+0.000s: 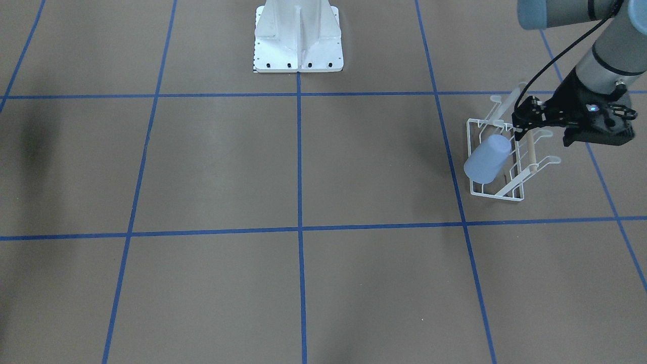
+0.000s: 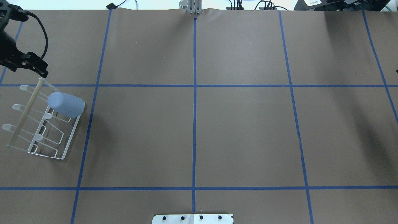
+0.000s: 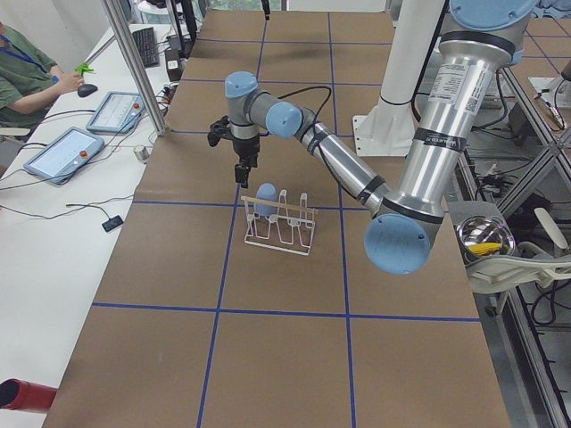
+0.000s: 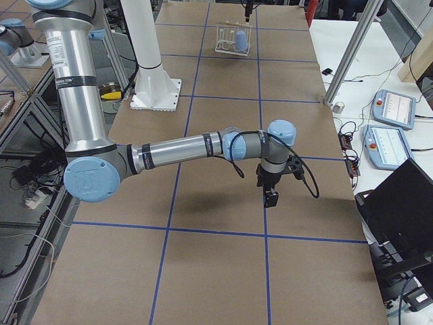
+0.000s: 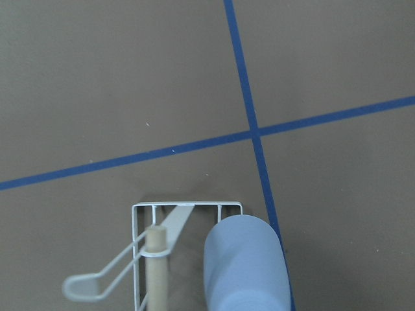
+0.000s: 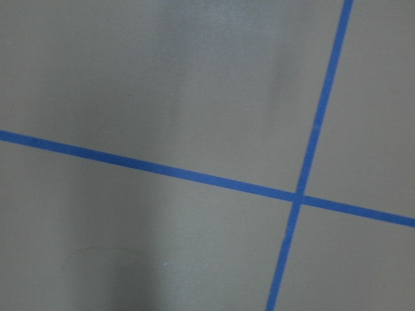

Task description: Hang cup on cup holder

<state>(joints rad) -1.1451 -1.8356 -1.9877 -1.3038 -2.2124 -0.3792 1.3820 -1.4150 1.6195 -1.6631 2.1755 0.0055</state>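
Observation:
The pale blue cup (image 1: pixel 488 159) hangs upside down and tilted on an end prong of the white wire cup holder (image 1: pixel 498 194), which stands near the table's left end. Cup (image 2: pixel 66 104) and cup holder (image 2: pixel 63 146) also show in the overhead view, and the left wrist view looks down on the cup (image 5: pixel 245 262) and holder frame (image 5: pixel 185 207). My left gripper (image 1: pixel 519 120) hovers above the far end of the holder's wooden rod (image 2: pixel 26 113), clear of the cup; it looks open and empty. My right gripper (image 4: pixel 270 198) hangs low over bare table far away; it is open and empty.
The white robot pedestal (image 1: pixel 298 45) stands at the table's near-robot edge. Blue tape lines (image 2: pixel 194 124) divide the brown table. An operator (image 3: pixel 22 76) and tablets (image 3: pixel 62 152) are at a side desk beyond the table's far edge.

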